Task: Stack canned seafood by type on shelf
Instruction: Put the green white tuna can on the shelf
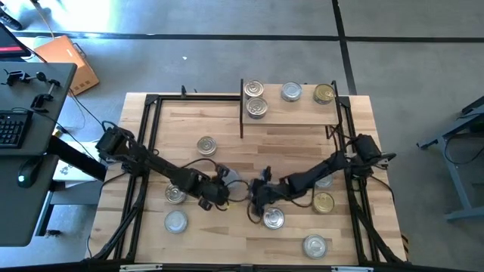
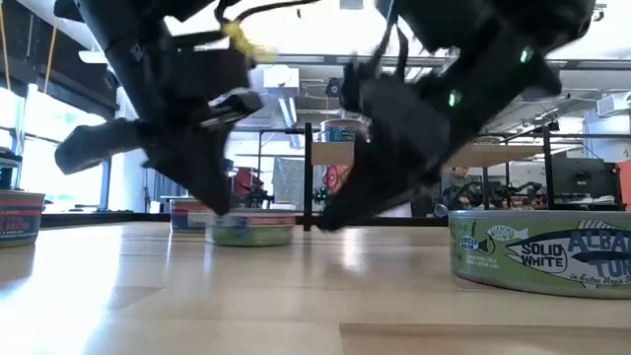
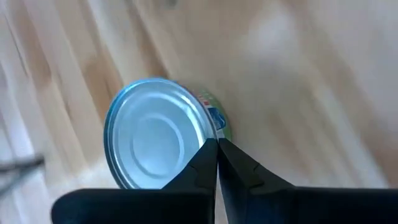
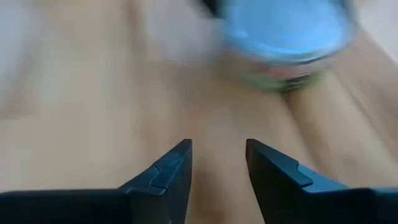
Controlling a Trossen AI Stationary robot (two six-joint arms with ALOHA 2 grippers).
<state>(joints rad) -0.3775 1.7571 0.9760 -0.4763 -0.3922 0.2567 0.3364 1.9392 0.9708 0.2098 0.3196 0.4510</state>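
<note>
Both arms meet near the table centre. The left gripper (image 3: 217,163) has its fingers pressed together with nothing between them; its tips sit just beside the rim of a silver-lidded tin (image 3: 160,132), at about 4 o'clock of the lid in its wrist view. The right gripper (image 4: 217,163) has its fingers partly spread, holding nothing, over bare wood, with a tin (image 4: 287,42) ahead of it and apart from the tips.

Shelf (image 1: 291,115) at 12 o'clock of the table, carrying four tins: two silver ones touching at its 9 o'clock end (image 1: 255,98), one silver mid-shelf (image 1: 291,92), one gold-toned at the 3 o'clock end (image 1: 324,94). Loose tins on the table: one at 10 o'clock of centre (image 1: 206,145), two at 8 o'clock (image 1: 175,208), one just below the grippers (image 1: 273,218), a gold one at 4 o'clock (image 1: 324,202), one near the 5 o'clock edge (image 1: 314,245). The low view shows a green-labelled tuna tin (image 2: 537,248) close to the camera.

Judgement: the step in hand is picking up a centre tin; most tins remain unshelved. To do it well, the left fingers must open wider than the tin before descending, straddle it across its diameter and close low on the wall, not on the lid rim. With the arms this close, only one should move at a time. Match label and lid colour before choosing the stack.
</note>
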